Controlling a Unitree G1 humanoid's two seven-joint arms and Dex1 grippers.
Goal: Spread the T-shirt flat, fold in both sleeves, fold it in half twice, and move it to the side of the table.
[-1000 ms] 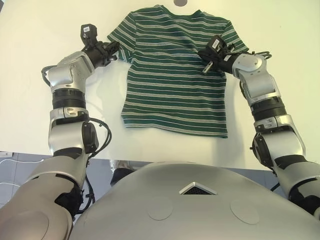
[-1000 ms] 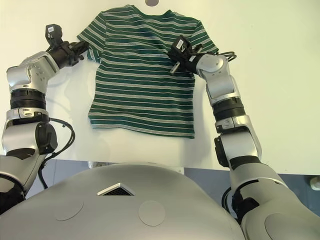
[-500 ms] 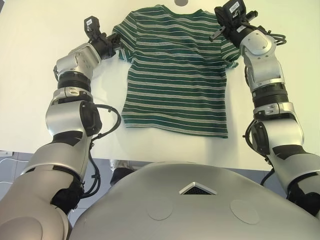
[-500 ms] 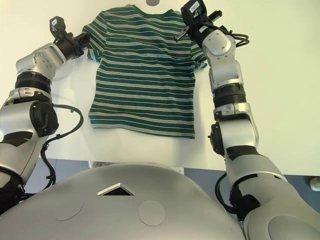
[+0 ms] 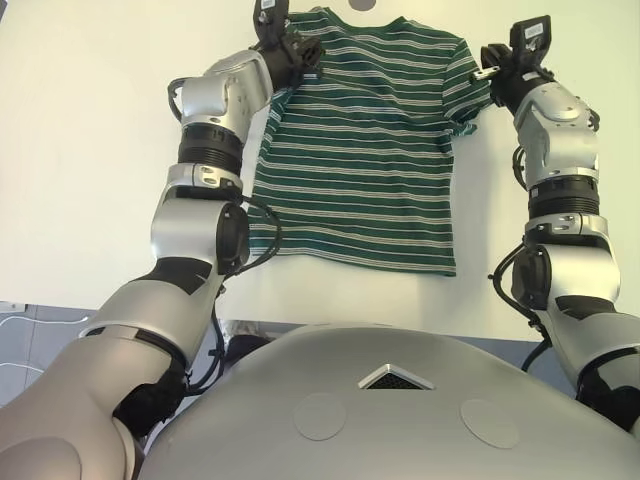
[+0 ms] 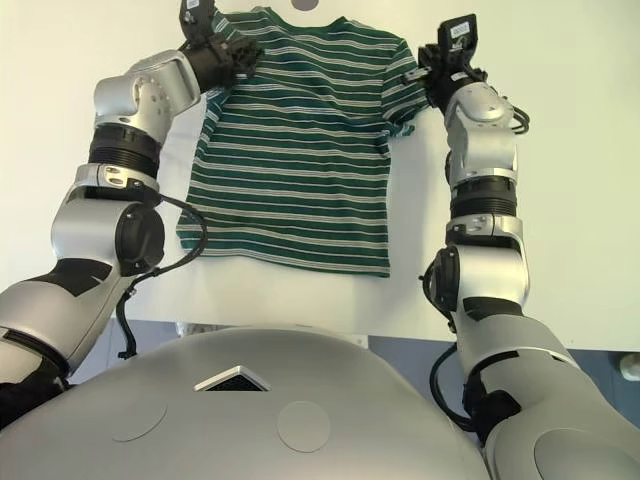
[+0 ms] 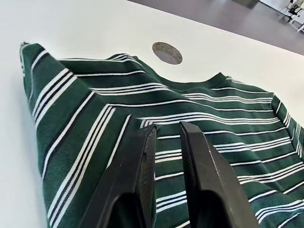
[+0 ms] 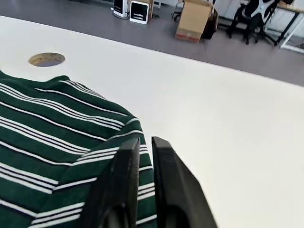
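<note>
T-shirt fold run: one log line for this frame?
T-shirt: flat on table | left sleeve: folded in | right sleeve: out | left gripper: at left shoulder | right gripper: at right sleeve hem

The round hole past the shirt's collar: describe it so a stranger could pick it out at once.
Start at the white table, where a green striped T-shirt lies. Go to the shirt's collar on the far side; just beyond it a round hole goes through the tabletop. It is the only round, plain thing there, apart from the cloth.
</note>
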